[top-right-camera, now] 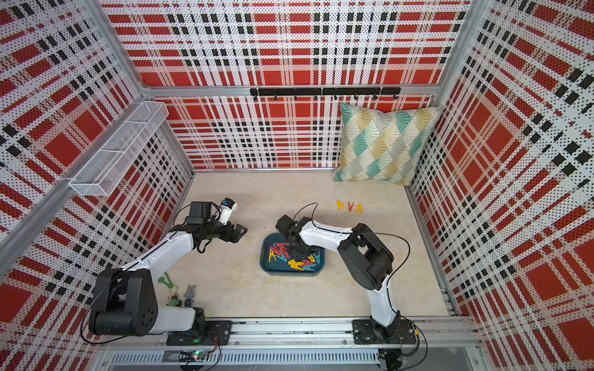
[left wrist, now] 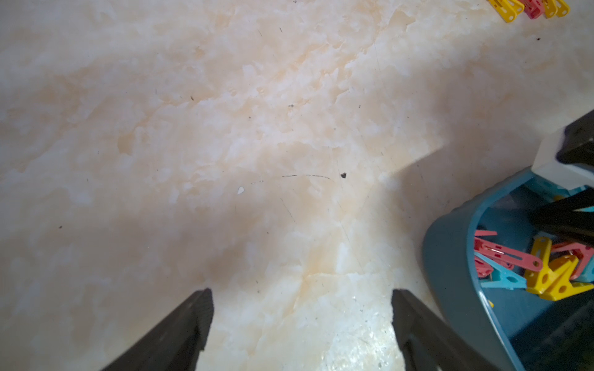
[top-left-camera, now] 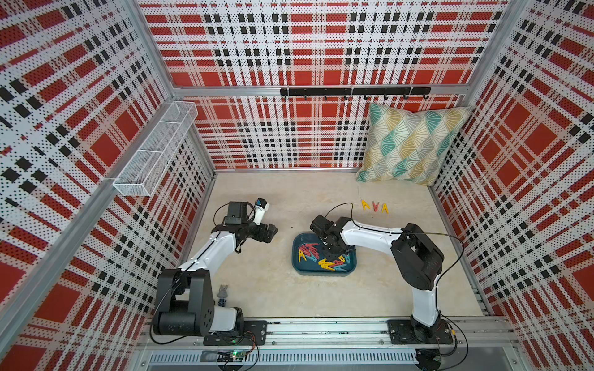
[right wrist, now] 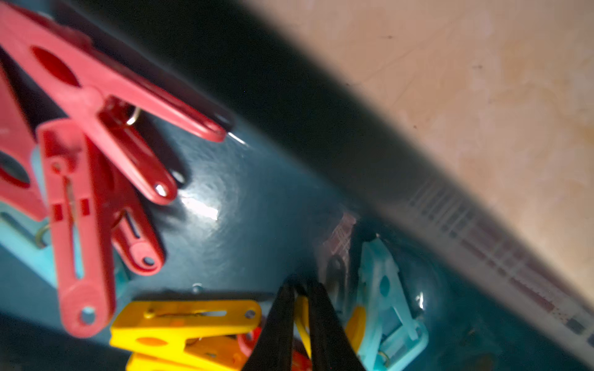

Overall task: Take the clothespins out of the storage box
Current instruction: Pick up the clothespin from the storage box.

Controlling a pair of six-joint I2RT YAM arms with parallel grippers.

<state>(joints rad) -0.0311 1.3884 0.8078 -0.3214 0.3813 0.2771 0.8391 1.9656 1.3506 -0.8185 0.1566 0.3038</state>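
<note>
Showing two arms over one marbled beige tabletop (top-left-camera: 273, 289). The right gripper (right wrist: 300, 289) reaches down into the single teal storage box (top-left-camera: 300, 241) at mid-table, its jaws pinched together on a yellow clothespin (right wrist: 302, 316). The box holds a tangled heap of clothespins (top-left-camera: 310, 252) in red, yellow and light blue, too overlapped to count. Three more pegs (top-left-camera: 375, 206), yellow, red, yellow, lie in a row on the table beyond the box, well apart from it. The left gripper (left wrist: 301, 292) hangs beside the box, jaws wide apart and empty. Red plaid perforated walls (top-left-camera: 321, 48) enclose the cell, with one patterned pillow (top-left-camera: 411, 144), one white wire mesh basket (top-left-camera: 154, 151) and one black hook rail (top-left-camera: 353, 92).
</note>
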